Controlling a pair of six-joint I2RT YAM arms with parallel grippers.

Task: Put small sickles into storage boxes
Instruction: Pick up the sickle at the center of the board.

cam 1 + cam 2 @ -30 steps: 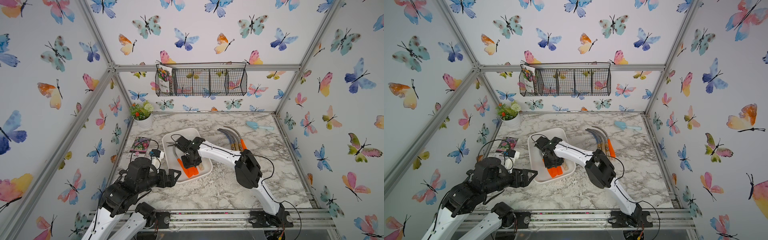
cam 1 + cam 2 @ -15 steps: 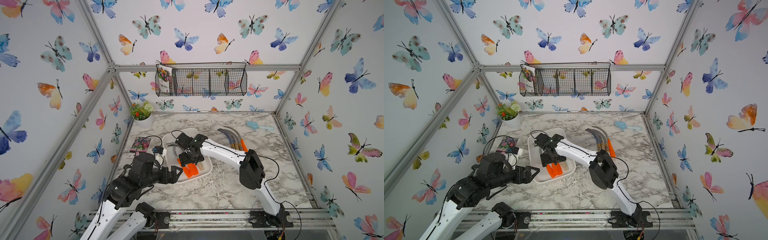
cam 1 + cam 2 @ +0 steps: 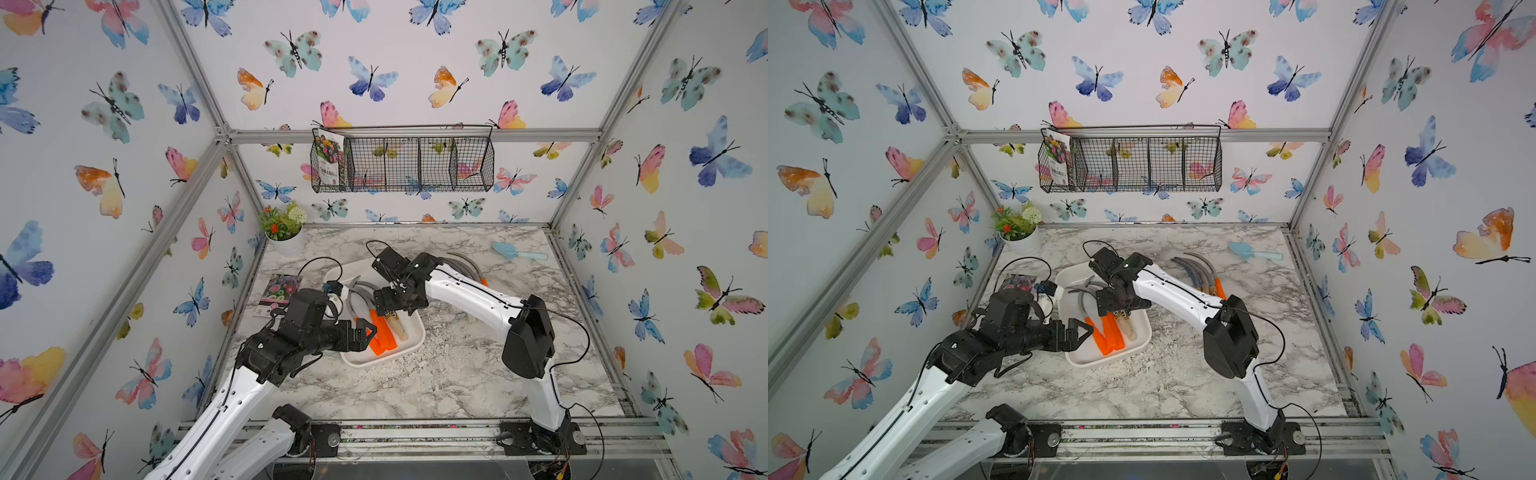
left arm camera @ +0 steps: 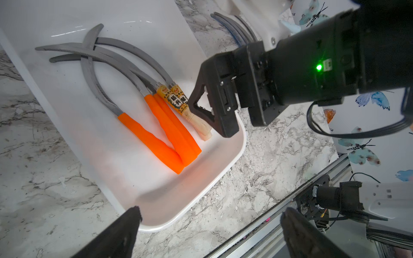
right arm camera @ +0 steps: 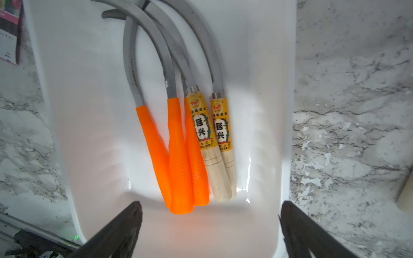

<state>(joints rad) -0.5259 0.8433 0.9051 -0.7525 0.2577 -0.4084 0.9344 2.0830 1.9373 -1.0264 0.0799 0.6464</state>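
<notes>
Since a second ago the right gripper (image 5: 210, 207) has gone from clamped, low in the white tray (image 5: 89, 116), to fingers fully spread and raised a little. The left gripper (image 4: 210, 210) has edged closer to the tray's near rim.

Finding: the release is complete. Nothing lies between the right fingers, and everything in the tray lies free on its floor.

Count in the tray: five sickles (image 5: 178, 152), three orange-handled and two wood-handled. Their handles lie together just ahead of the right fingertips, with the blades crossing farther beyond. The left fingers are likewise spread and empty, with the tray's corner just ahead of them.

Outstanding: the remaining sickles (image 3: 1202, 272) lie on the marble, well apart from both sets of fingers, so the task is judged only partly done.

Markings: each wooden handle carries a gold label with a red crest and two large black characters on a white oval, apparently "延兴". The finer print below is illegible. The seed packet (image 5: 9, 29) beside the tray cannot be read.
</notes>
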